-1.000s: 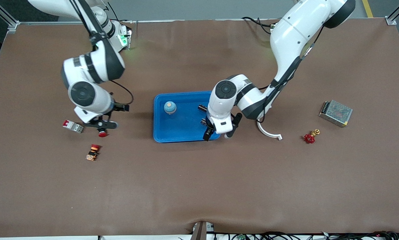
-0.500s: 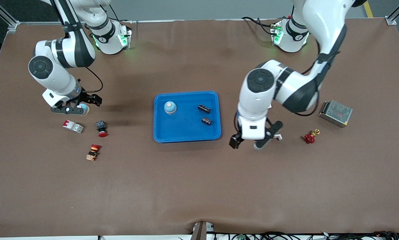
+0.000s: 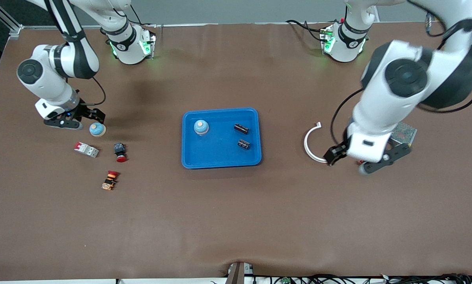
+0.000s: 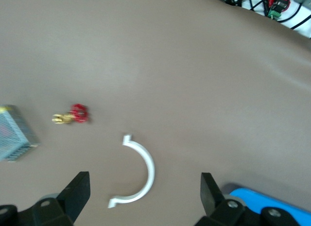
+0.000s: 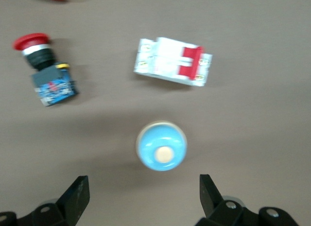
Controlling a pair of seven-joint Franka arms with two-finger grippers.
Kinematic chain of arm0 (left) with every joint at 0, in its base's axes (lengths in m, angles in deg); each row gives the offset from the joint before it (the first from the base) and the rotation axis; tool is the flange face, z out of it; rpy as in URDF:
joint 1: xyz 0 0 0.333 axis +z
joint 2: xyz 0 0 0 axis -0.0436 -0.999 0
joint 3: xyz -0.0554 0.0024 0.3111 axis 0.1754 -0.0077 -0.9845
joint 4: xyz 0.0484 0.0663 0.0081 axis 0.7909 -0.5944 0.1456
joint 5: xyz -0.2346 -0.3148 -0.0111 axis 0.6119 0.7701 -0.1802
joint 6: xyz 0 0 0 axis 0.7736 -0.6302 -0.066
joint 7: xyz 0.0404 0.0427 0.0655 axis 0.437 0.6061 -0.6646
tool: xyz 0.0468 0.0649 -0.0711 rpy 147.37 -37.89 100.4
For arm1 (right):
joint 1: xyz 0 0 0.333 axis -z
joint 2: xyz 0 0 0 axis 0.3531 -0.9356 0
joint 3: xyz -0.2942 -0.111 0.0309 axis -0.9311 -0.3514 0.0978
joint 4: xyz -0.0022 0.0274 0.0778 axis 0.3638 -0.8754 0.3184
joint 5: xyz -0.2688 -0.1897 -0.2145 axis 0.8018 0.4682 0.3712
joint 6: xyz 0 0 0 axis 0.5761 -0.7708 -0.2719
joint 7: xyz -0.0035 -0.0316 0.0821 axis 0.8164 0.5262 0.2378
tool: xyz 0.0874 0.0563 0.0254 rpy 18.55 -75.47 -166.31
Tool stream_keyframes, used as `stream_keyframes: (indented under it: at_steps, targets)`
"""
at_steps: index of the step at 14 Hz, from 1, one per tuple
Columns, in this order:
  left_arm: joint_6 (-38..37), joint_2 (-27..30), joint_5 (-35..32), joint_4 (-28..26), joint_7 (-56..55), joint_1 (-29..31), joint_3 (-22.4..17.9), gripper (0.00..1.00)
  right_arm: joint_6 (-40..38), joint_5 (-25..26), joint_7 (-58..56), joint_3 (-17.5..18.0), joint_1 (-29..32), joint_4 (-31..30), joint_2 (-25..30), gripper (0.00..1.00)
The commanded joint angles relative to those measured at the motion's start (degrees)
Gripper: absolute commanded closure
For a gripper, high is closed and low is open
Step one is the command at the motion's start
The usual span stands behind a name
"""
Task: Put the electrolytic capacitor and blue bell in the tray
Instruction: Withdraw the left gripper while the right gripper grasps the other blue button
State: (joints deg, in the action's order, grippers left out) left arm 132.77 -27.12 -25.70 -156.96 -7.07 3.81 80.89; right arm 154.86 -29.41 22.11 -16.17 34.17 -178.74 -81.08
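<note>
The blue tray (image 3: 219,154) lies mid-table. In it stand a blue bell (image 3: 201,127) and two black electrolytic capacitors (image 3: 241,128) (image 3: 243,143). A second blue bell (image 3: 97,129) (image 5: 161,146) stands on the table toward the right arm's end. My right gripper (image 3: 75,119) (image 5: 141,197) hangs open and empty just beside that bell. My left gripper (image 3: 358,159) (image 4: 143,197) is open and empty in the air over bare table, between a white clip and a red valve. A corner of the tray (image 4: 272,199) shows in the left wrist view.
A white C-shaped clip (image 3: 311,146) (image 4: 141,172), a red valve (image 4: 73,114) and a metal power supply (image 3: 405,132) (image 4: 14,133) lie toward the left arm's end. A circuit breaker (image 3: 86,149) (image 5: 173,61), a red push button (image 3: 120,152) (image 5: 43,65) and an orange switch (image 3: 110,180) lie toward the right arm's end.
The left gripper left the tray and swung out over the clip, with a second capacitor now lying in the tray. The right gripper moved away from the red button, uncovering the second bell.
</note>
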Motion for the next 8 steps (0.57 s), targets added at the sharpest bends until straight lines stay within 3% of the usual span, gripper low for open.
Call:
stream_keyframes:
  at_steps: [1,3,6,8]
  targets:
    - [-6.03,5.39,1.39,-1.67,10.17,3.77,0.15,0.0,5.03,0.94,-4.55,1.02,4.51,-0.71,-3.03,0.0]
    - [-7.36,8.46,2.7,-2.28,19.74,8.25,0.42,0.0,9.42,0.94,-6.06,1.02,5.84,-0.53,-6.72,0.0]
    - [-11.76,12.86,4.29,-2.19,24.7,8.44,-1.25,0.0,16.1,0.94,-6.07,1.02,6.02,-0.35,-12.25,0.0]
    - [-12.2,13.22,6.22,-2.19,30.83,6.96,-5.88,0.0,17.88,0.85,-5.72,1.02,5.93,-0.27,-13.94,0.0]
